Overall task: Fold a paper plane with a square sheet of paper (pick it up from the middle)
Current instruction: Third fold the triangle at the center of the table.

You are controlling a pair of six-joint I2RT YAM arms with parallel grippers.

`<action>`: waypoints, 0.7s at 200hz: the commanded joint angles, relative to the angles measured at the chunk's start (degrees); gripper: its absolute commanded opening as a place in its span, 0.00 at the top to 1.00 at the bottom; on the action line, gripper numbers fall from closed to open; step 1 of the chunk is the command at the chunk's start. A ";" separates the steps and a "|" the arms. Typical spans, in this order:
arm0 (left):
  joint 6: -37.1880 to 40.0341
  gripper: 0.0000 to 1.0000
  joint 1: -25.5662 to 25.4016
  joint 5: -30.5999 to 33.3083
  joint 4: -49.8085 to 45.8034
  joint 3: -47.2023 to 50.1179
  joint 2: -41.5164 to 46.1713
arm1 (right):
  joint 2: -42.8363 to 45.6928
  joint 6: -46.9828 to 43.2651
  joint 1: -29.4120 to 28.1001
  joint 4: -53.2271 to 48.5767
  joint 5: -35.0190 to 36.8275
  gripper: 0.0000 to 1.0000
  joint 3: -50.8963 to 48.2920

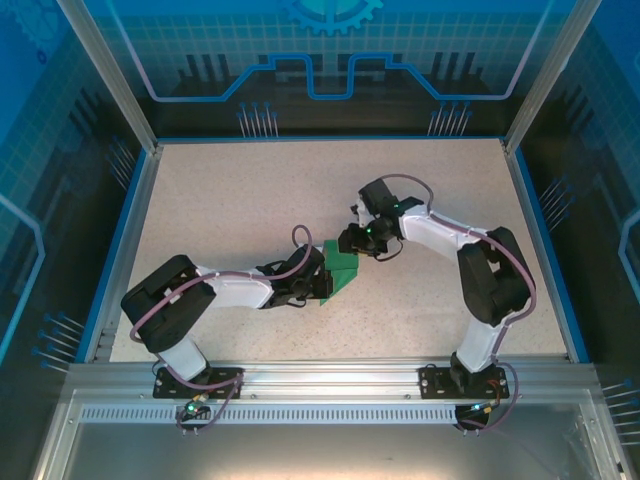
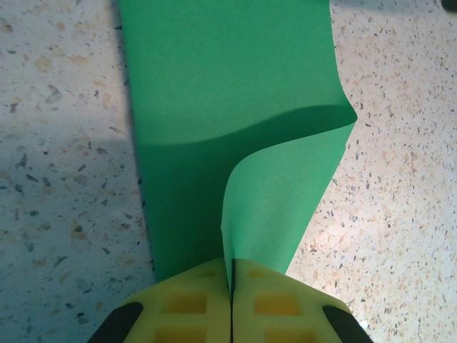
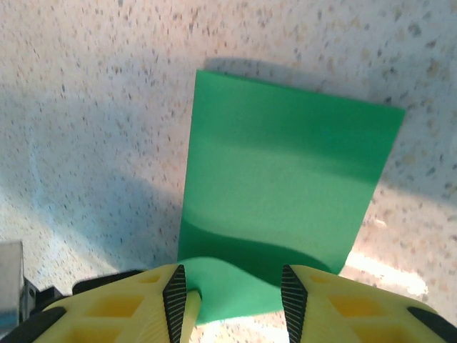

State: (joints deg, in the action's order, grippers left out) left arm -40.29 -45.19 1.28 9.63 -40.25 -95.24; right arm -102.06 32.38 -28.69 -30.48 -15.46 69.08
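The top camera overlooks the speckled beige table; both wrist cameras closely face the thin green paper sheet from opposite sides.

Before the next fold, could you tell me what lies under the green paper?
The paper rests on the speckled table; what lies directly beneath the sheet is covered.

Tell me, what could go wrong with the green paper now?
1. The left gripper is shut on just a thin bit of the green paper. If it pulls hard, the sheet might slip out or tear.
2. The lifted part bends in a soft curve, not a sharp fold, so the crease could land crooked.
3. The right gripper is open with its fingers on either side of the paper's edge. Pushing down there might crumple it.
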 commanded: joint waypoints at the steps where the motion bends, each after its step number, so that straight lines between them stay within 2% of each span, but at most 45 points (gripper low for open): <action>1: 1.44 0.92 0.41 0.09 -1.16 -0.79 -0.47 | 1.42 -1.15 -1.50 -1.51 1.23 0.58 -2.36; 140: 2.06 0.91 0.47 -0.52 -1.25 -1.28 -0.56 | -2.87 3.61 -4.25 -2.15 4.30 0.58 -4.56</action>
State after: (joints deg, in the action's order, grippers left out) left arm -39.94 -45.15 1.26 9.45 -40.25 -95.26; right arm -103.09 34.26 -31.90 -31.64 -11.92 65.08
